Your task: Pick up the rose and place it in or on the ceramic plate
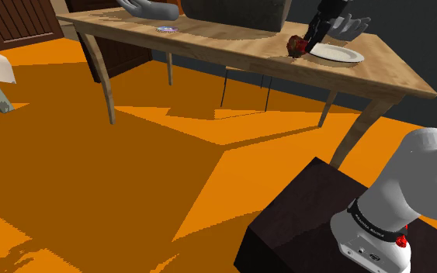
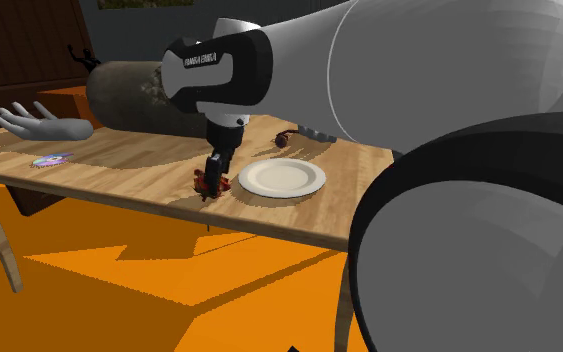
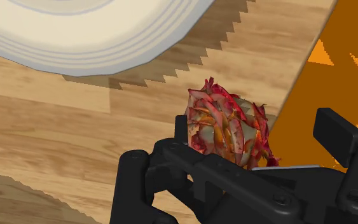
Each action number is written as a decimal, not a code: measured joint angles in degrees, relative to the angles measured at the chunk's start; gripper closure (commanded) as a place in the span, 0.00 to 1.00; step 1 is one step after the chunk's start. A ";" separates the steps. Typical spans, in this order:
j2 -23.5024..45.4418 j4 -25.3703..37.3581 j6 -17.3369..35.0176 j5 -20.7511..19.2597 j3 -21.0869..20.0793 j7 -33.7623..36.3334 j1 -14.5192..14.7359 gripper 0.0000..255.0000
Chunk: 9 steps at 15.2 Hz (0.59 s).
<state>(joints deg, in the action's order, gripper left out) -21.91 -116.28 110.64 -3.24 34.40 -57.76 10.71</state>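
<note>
Under everything you have the orange floor (image 1: 131, 171), and on it the long wooden counter (image 1: 232, 43) on splayed legs. The white arm (image 2: 419, 70) rises from the dark box stand (image 1: 302, 209). In the second exterior view its thick links loom at the right, the last link stretches toward that view's left, and the hand turns down to the counter top.

The pale round plate (image 2: 283, 179) lies on the counter with its rim bare. The red rose (image 3: 225, 127) is just beside it, on the second exterior view's left, close to the counter edge that drops to the floor. In the wrist view you see wood grain between rose and plate, so they are apart.

The black pincer (image 2: 213, 172) is lowered right onto the rose, leaning a little in the shoulder view. You cannot tell from these views whether it is clenched on the flower or released around it.
</note>
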 measured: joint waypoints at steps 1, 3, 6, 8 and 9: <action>0.04 -0.15 0.20 0.02 0.01 0.01 0.01 0.00; 0.15 -0.23 0.39 0.07 0.06 -0.03 0.04 0.00; 0.18 -0.25 0.45 0.08 0.08 -0.06 0.05 0.00; 0.04 0.01 1.18 -0.01 0.17 -0.05 -0.06 1.00; -0.10 0.03 1.91 -0.05 0.11 0.04 -0.09 1.00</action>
<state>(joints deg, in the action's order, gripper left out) -22.01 -116.25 112.54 -3.29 34.51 -57.72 10.62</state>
